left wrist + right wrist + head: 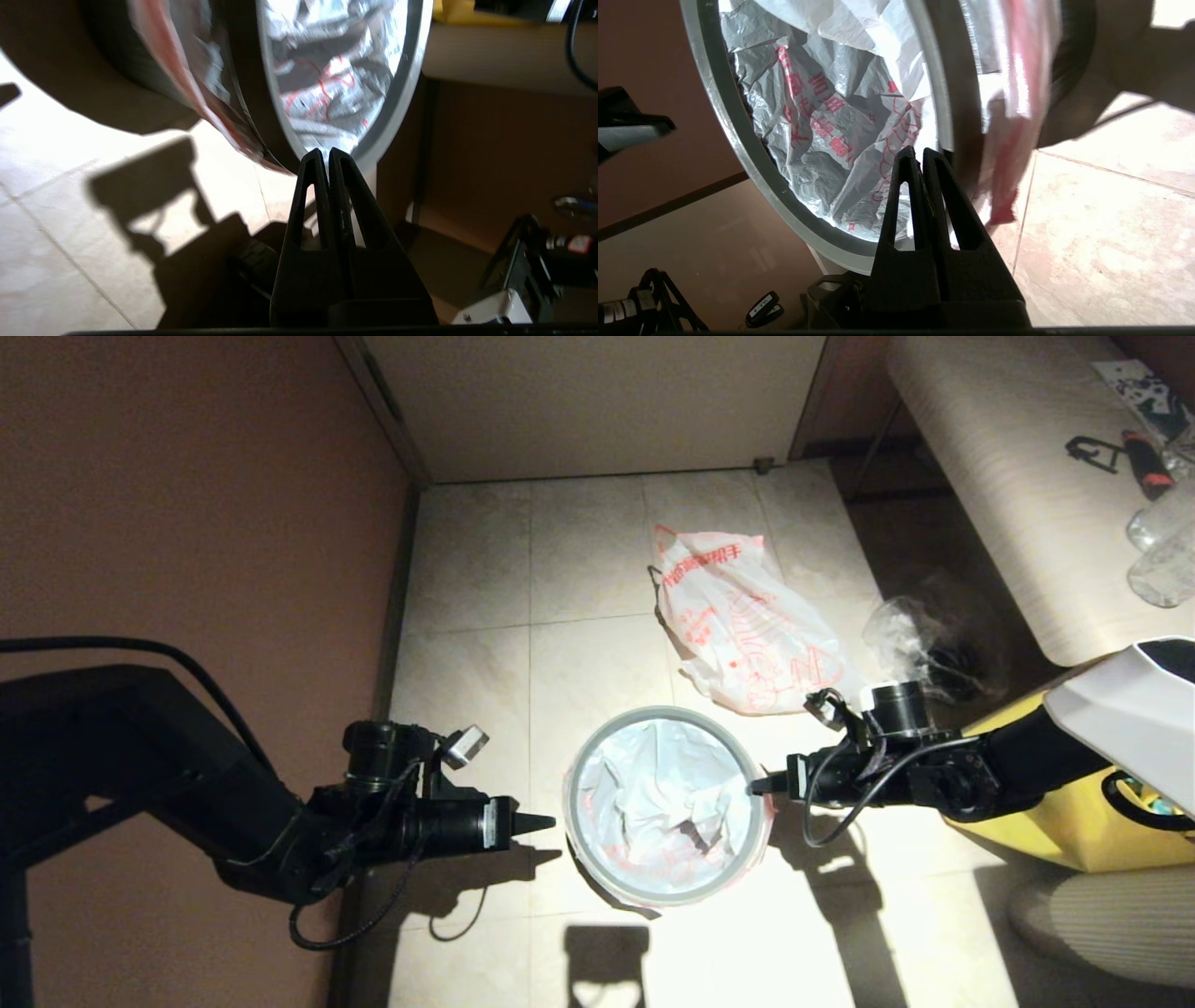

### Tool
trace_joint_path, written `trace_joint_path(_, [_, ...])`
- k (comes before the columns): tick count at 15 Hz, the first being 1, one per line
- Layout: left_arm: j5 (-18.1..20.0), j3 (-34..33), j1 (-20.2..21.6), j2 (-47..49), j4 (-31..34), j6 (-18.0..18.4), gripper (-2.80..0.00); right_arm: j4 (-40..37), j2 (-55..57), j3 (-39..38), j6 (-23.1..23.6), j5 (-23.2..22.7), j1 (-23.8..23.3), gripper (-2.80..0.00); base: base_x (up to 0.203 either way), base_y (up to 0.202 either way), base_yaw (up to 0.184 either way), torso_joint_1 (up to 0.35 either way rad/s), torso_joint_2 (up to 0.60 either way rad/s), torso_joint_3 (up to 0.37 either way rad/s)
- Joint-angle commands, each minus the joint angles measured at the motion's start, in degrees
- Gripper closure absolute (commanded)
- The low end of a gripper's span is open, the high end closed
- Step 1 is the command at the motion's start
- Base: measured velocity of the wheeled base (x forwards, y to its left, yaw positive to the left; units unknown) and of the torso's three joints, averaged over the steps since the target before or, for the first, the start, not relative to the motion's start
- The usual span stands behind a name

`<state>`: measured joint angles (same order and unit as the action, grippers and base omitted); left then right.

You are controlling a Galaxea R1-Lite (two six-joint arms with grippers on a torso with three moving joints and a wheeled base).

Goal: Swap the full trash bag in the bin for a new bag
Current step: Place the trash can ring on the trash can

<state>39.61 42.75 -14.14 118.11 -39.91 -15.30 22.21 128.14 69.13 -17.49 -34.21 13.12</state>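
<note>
The bin (667, 711), round with a grey hoop rim, stands on the tiled floor in the head view. The cloudy new bag (653, 793) lines it, and its red-edged hem is folded out over the rim. Behind the bin the full trash bag (738, 625), white with bold red print, lies on the floor. My left gripper (551, 822) is shut and empty, just left of the rim. My right gripper (752, 788) is shut and empty, with its tip at the right rim. The wrist views show the rim (402, 93) (738, 140) and the liner (327, 70) (822, 116) beyond the shut fingertips (325, 151) (920, 151).
A yellow tote (1074, 821) sits at the right under my right arm. A small clear wrinkled bag (901, 630) lies beside a pale table (980, 476) that carries bottles and tools. A brown wall (187, 523) runs along the left.
</note>
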Motion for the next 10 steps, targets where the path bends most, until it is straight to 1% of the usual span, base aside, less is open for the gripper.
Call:
trace_joint_path(1, [0.32,0.06,-0.87,1.58,-0.24,-0.29,0.00,0.11,0.52,0.04,-0.08,-0.25,-0.02,0.00,0.000,0.000,0.000,0.000,0.00,0.000])
trace_joint_path(6, [0.42,0.48,-2.97,1.43,-0.49,-0.61,0.00,0.11,-0.24,-0.06,-0.08,-2.08,-0.99,0.00,0.000,0.000,0.000,0.000,0.00,0.000])
trace_joint_path(8, [0.31,4.20,-3.04,2.25,-0.49,-0.95,0.00,0.27,0.01,0.06,0.00,-3.55,-1.65,0.00,0.000,0.000,0.000,0.000,0.00,0.000])
trace_joint_path(10, [-0.15,7.81,-3.16,5.26,-0.45,-2.11,0.00,3.70,0.82,-0.34,0.09,-5.82,-2.61,0.00,0.000,0.000,0.000,0.000,0.00,0.000])
